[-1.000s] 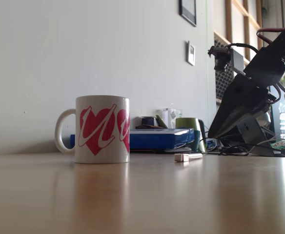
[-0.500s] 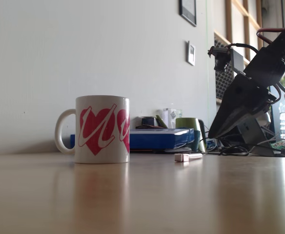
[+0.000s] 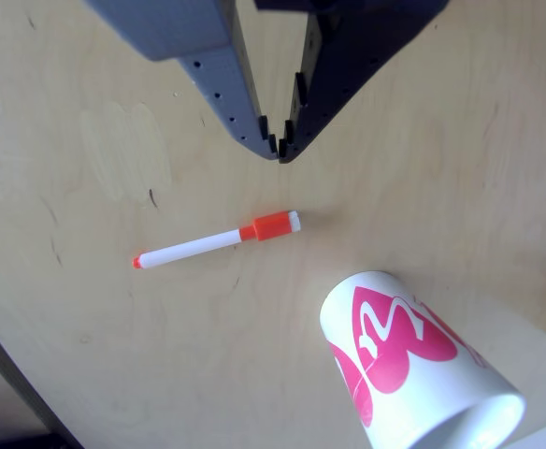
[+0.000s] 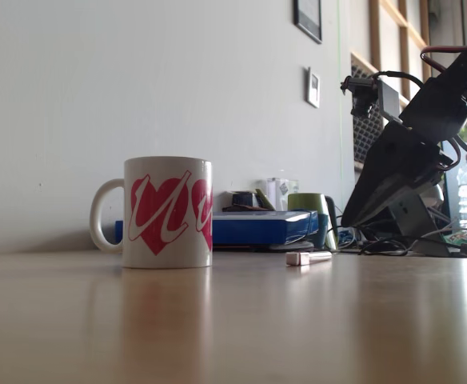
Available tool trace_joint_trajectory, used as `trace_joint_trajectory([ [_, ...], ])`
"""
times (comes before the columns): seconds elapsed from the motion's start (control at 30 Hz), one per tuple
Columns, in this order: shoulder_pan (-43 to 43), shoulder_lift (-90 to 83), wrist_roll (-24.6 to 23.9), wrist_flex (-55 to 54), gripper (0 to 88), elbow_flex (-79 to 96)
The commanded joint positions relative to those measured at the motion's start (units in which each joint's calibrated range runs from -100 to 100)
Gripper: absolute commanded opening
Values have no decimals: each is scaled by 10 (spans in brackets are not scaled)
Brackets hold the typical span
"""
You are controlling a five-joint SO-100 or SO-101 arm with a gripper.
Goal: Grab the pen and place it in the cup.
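Observation:
The pen (image 3: 217, 240), slim and white with an orange-red cap, lies flat on the pale wooden table, cap end pointing right. My gripper (image 3: 278, 152) hangs above it, just beyond the cap, its fingertips meeting with nothing between them. The cup (image 3: 413, 365), white with pink heart shapes, stands to the lower right of the pen. In the fixed view the cup (image 4: 168, 212) shows a handle on its left. The pen (image 4: 308, 257) appears as a small foreshortened piece to the right of it. The gripper (image 4: 349, 218) points down-left above the table behind the pen.
A blue box (image 4: 257, 228), a green cup (image 4: 309, 210) and loose cables (image 4: 393, 244) sit at the back of the table by the wall. The table edge (image 3: 11, 374) runs along the lower left of the other view.

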Motion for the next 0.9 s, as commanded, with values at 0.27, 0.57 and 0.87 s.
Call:
trace_joint_trajectory([
  [0.27,-17,219,6,-72,10,-145],
  [0.57,35,518,198,-1,11,-385],
  [0.87,71,549,397,175,148,-565],
])
